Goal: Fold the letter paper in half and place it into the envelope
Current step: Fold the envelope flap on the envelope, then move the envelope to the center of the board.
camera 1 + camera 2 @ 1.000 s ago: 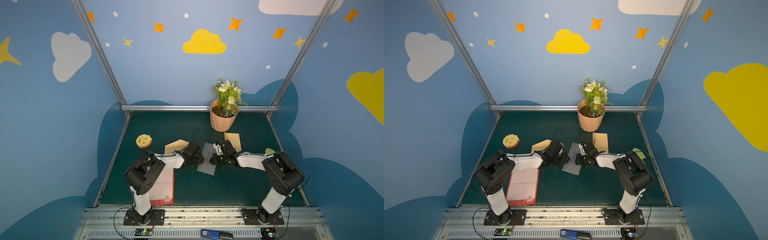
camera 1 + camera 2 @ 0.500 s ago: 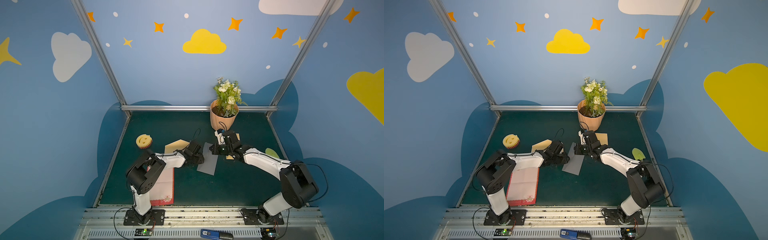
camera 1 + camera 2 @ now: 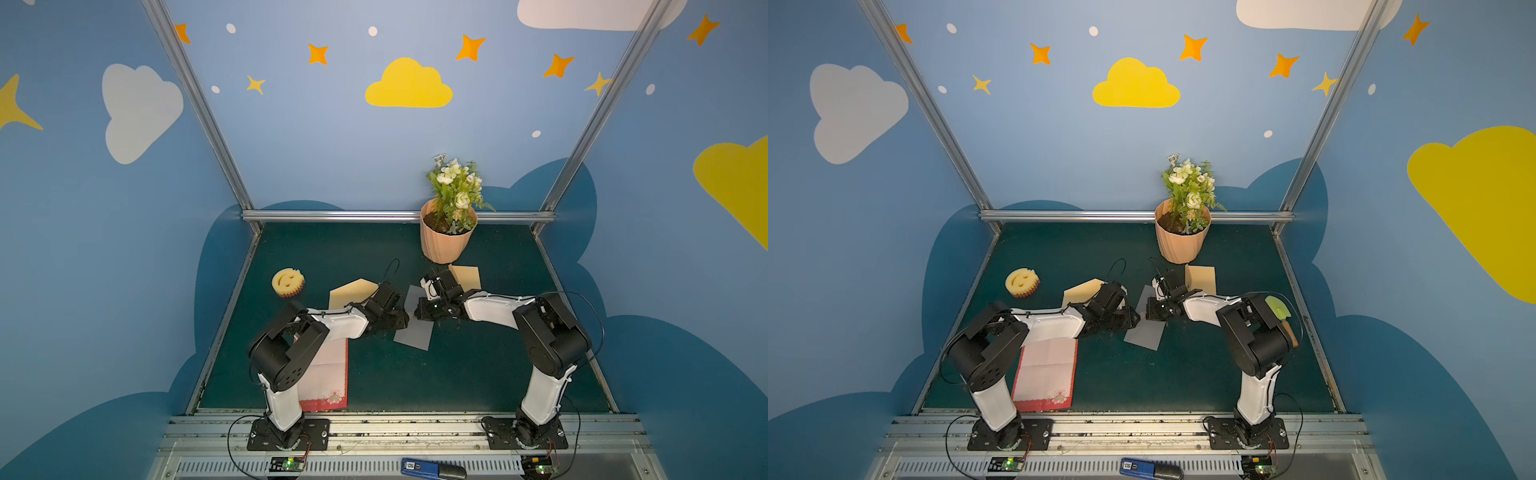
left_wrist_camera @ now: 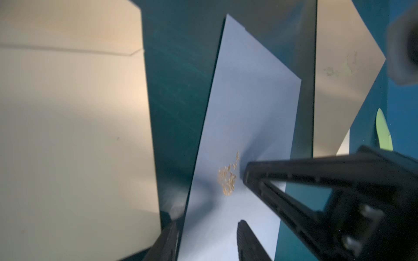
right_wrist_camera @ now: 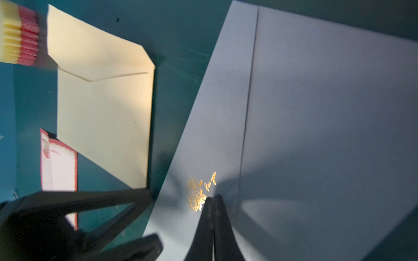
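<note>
Overhead, in both top views, a dark green mat [image 3: 478, 365] covers the table inside a booth of blue walls [image 3: 332, 145] painted with clouds and stars, edged by aluminium rails [image 3: 332, 215]. A flower pot [image 3: 444, 245] stands at the far side, right of centre, and a smiley sponge [image 3: 287, 282] lies to the left. The grey-blue sheet [image 3: 415, 336] lies mid-table, with the left gripper [image 3: 401, 320] and right gripper [image 3: 419, 313] tip to tip over it. A red-bordered paper [image 3: 328, 374] lies near left.

From the left wrist, the left gripper's [image 4: 208, 223] jaws stand apart, straddling the sheet's [image 4: 248, 101] edge. A cream envelope [image 4: 67, 124] lies beside it on the mat.

From the right wrist, the right gripper [image 5: 212, 200] is pinched closed, its tip resting on the sheet by a gold print [image 5: 196, 194].
</note>
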`<action>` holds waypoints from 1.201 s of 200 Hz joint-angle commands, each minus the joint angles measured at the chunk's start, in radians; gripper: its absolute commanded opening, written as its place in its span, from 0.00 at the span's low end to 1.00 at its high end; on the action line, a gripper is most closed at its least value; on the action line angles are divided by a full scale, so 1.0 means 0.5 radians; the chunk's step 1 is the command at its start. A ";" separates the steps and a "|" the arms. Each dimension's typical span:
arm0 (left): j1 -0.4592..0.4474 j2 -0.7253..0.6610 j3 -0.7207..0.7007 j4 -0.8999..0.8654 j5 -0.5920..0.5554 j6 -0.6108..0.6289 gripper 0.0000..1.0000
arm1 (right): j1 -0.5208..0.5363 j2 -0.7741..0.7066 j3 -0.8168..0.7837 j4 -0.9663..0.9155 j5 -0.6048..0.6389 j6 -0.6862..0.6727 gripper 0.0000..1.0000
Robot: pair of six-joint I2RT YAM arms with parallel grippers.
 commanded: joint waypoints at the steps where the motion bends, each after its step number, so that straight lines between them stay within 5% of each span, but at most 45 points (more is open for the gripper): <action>1: -0.003 -0.098 -0.047 -0.270 -0.011 0.077 0.48 | -0.013 0.056 0.061 -0.031 0.065 0.004 0.00; 57: -0.089 -0.085 -0.159 -0.182 0.209 0.016 0.49 | -0.056 0.096 0.123 -0.090 0.105 -0.057 0.00; 143: -0.127 0.243 0.076 -0.086 0.299 -0.023 0.47 | -0.156 0.165 0.216 -0.124 0.105 -0.103 0.00; 240: 0.126 0.644 0.438 0.298 0.546 -0.117 0.46 | -0.331 0.480 0.695 -0.263 0.130 -0.148 0.00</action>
